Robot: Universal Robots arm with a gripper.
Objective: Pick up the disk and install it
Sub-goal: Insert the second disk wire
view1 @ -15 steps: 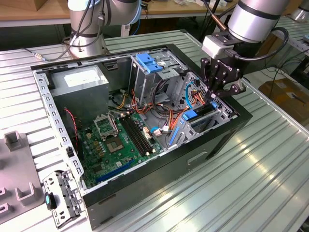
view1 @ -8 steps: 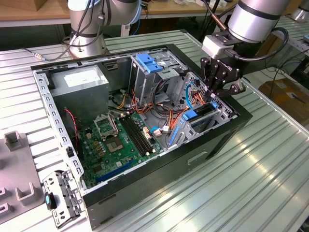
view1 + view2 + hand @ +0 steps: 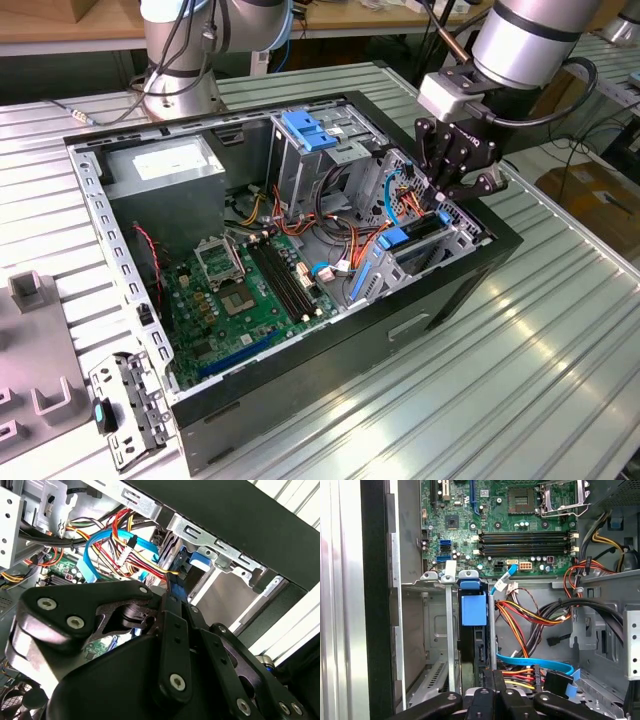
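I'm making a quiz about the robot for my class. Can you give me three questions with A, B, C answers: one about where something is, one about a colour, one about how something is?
1. Where is the gripper?
A. Over the grey power box
B. Over the drive bay at the exterior view's right end of the case
C. Over the table, outside the case

2. What colour is the wide flat cable in the first wrist view?
A. Blue
B. Green
C. White

3. How is the case?
A. Shut with its side on
B. Open, with the motherboard showing
C. Flipped face down

Answers:
1 B: the gripper hangs above the bay.
2 A: the flat cable is bright blue.
3 B: you can look straight in at the green board.
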